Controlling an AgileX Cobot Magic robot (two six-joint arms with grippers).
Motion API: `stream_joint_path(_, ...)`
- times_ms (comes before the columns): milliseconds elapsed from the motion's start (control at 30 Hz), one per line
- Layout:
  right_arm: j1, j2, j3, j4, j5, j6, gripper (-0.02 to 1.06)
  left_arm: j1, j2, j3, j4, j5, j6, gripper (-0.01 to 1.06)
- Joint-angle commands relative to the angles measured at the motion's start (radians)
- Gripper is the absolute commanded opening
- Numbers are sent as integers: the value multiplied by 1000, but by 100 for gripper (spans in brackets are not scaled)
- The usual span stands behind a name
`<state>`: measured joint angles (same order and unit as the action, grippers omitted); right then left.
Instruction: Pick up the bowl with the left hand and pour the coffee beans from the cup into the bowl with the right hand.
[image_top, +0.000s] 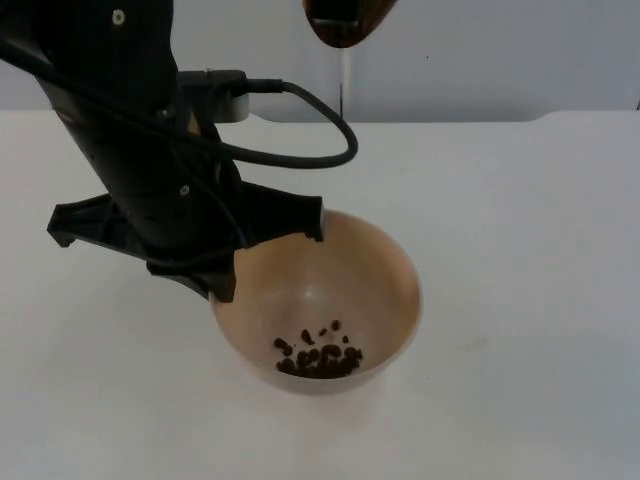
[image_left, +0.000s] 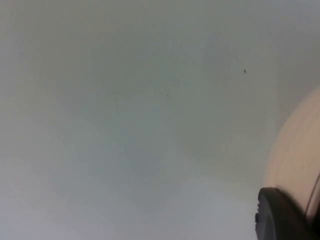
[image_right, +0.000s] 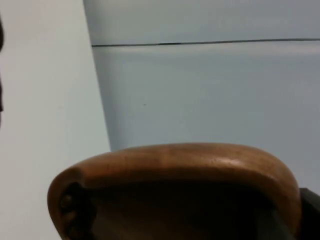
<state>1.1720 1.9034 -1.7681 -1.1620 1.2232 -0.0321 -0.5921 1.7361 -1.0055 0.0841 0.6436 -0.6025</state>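
**Bowl held at rim, beans inside**

Bowl (image_top: 330, 300), pale tan, sits over the white desk (image_top: 520, 300) with coffee beans (image_top: 320, 358) gathered at its bottom. Left gripper (image_top: 268, 262) has its fingers pinching the bowl's rim. Brown wooden cup (image_right: 175, 190) is tipped on its side high above, against the grey wall; right gripper's fingers are nearly shut, holding it.

Even, bright light with soft shadows under the bowl (image_top: 330, 300); both wrist views are close and blurred.

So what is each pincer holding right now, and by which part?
Left pincer grips the bowl by its rim. Right pincer holds the wooden cup; where, cannot be told.
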Motion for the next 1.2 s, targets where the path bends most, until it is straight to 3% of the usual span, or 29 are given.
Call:
stream_joint_path(0,-13,-13,-4,29,-2,-6,0,-4,-11,3,-12,0,-8,0)
stream_joint_path(400,-22,-15,-4,92,-2,1,0,-4,-11,3,-12,4,-8,0)
stream_joint_path(567,-65,-39,-4,192,-2,-2,0,-4,-11,3,-12,4,-8,0)
stream_joint_path(700,-136,-88,-5,344,-2,-7,0,-4,-11,3,-12,4,-8,0)
stream_joint_path(733,-136,-88,-5,344,-2,-7,0,-4,-11,3,-12,4,-8,0)
stream_joint_path(867,-234,-125,-8,542,-2,-14,0,-4,-11,3,-12,2,-8,0)
stream_joint_path(900,-234,-125,-8,542,-2,-14,0,-4,-11,3,-12,2,-8,0)
stream_joint_path(1033,-366,-134,-8,797,-2,-93,0,-4,-11,3,-18,-2,-8,0)
stream_joint_path(1100,-445,-134,-8,966,-2,-156,0,-4,-11,3,-18,-2,-8,0)
stream_joint_path(1133,-445,-134,-8,966,-2,-156,0,-4,-11,3,-18,-2,-8,0)
stream_joint_path(1167,-484,-132,-8,1038,-2,-187,0,-4,-11,3,-14,-2,-8,0)
